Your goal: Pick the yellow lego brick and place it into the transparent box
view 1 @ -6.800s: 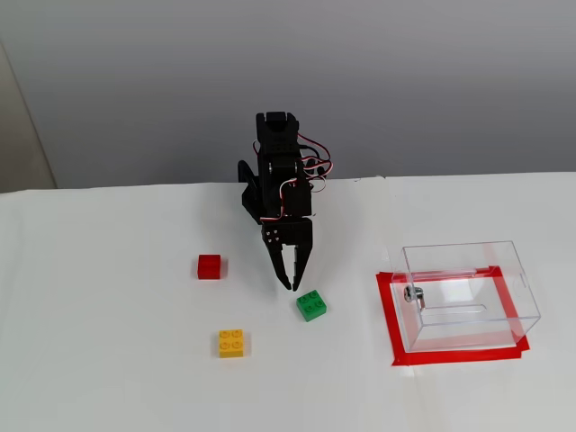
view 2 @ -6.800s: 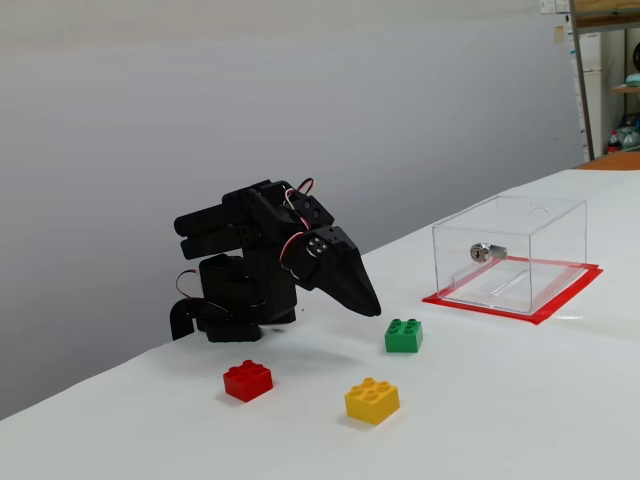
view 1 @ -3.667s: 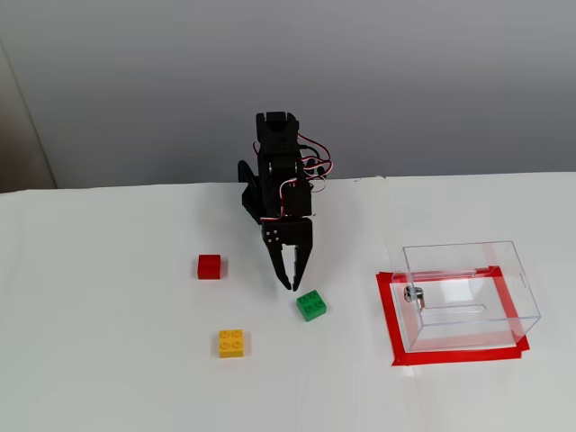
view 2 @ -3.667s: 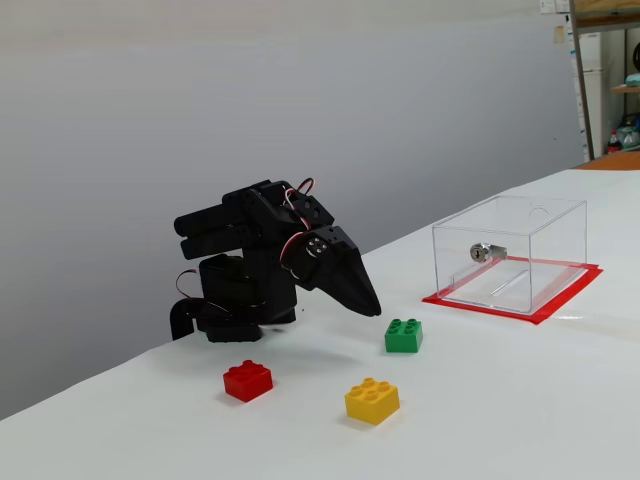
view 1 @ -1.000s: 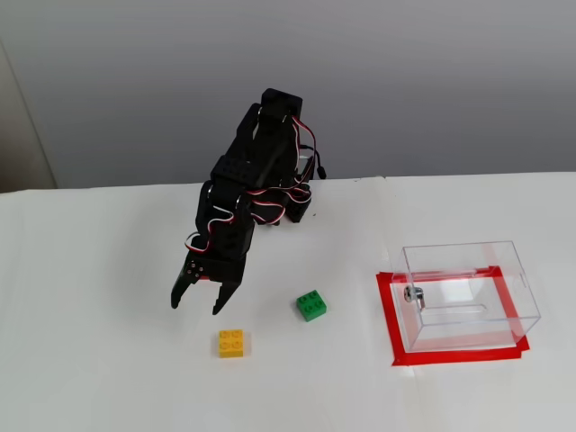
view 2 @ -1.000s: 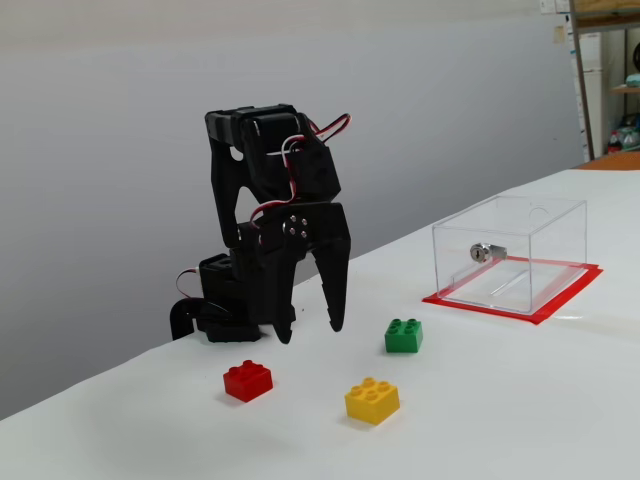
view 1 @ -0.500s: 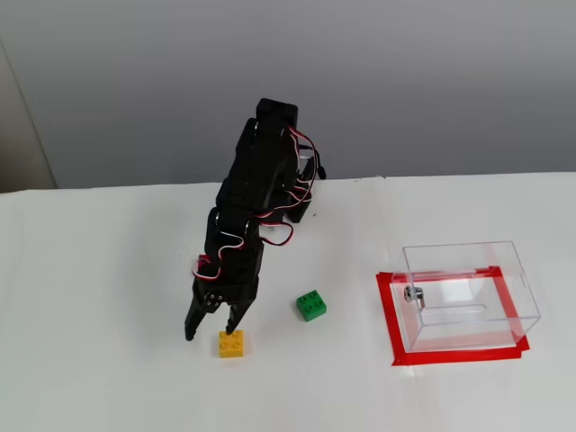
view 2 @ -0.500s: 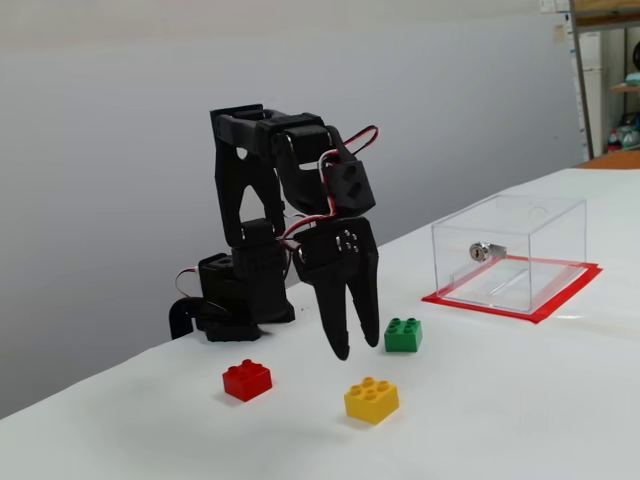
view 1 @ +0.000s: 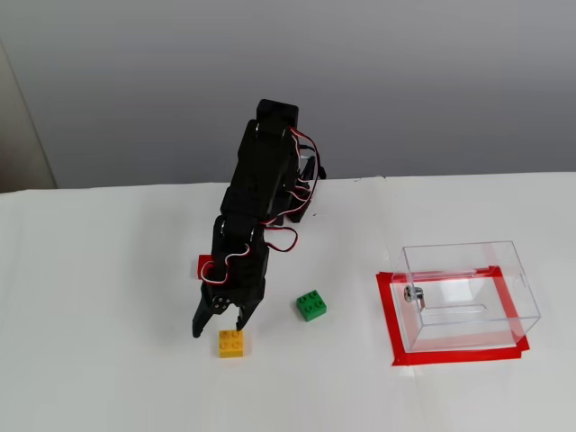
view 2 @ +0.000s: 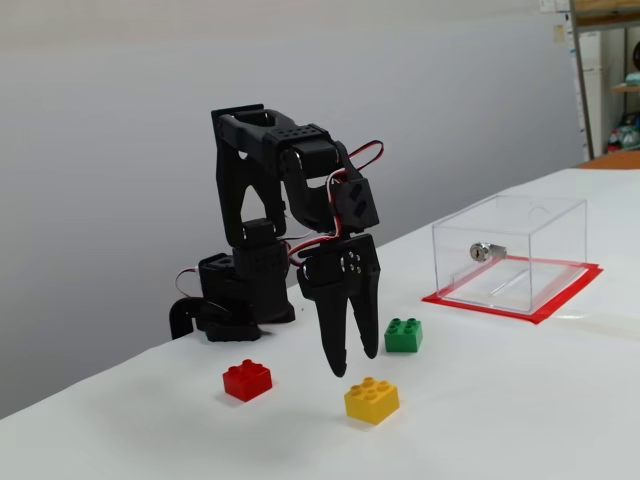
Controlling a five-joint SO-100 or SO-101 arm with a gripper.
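White tabletop, grey wall behind: arm poised above the yellow brick, nothing grasped.

Observed: the gripper (view 1: 219,329) hangs tips-down with its fingers apart and empty; in a fixed view the yellow lego brick (view 1: 231,344) lies on the table just beside the tips, toward the camera. The transparent box (view 1: 468,293) stands well apart to the right on a red tape outline (view 1: 389,315), apparently empty apart from its metal fitting (view 2: 485,251). Judgement: the reach is under way; the jaws should shift to straddle the brick squarely, descend until both flat sides are bracketed, then close. Green brick (view 2: 403,335) and red brick (view 2: 247,380) sit near and must not be nudged. Shelving shows at the far right edge.
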